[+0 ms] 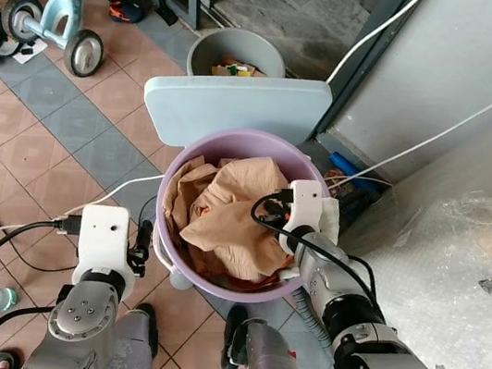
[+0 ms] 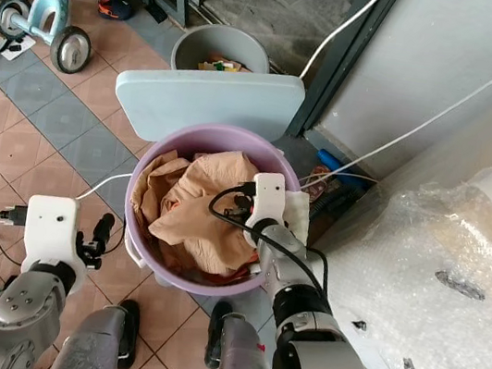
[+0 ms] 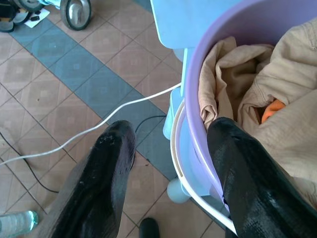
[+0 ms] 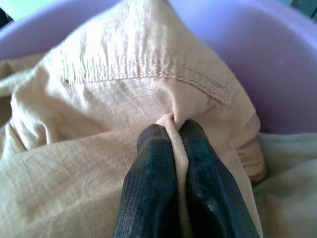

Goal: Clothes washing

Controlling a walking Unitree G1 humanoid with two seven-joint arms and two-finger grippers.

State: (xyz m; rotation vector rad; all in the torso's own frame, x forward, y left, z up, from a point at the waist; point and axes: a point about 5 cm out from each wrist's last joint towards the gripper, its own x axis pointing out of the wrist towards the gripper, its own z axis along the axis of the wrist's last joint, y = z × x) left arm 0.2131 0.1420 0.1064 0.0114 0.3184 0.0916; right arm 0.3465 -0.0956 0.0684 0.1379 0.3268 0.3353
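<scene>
1. My right gripper is closed on a fold of the tan garment. In the right wrist view a ridge of the ripstop cloth is squeezed between my two black fingers, just below a stitched seam.

2. The rest of that garment lies heaped directly under and ahead of this gripper, inside the purple tub. It has no clear long axis, being crumpled into a mound, so I judge the way out is straight up past the rim, not sideways.

3. My left gripper is spread open beside the tub. One finger stands outside the wall over the tiled floor, the other at the rim, with the purple wall and the white wire handle between them. It is touching nothing that I can be sure of.

4. The right arm is therefore the one nearer the clothes; the left looks placed to steady the tub if the load drags.

5. Beyond the tub, the pale blue board leans at its far rim, and further off stands the grey bucket.
</scene>
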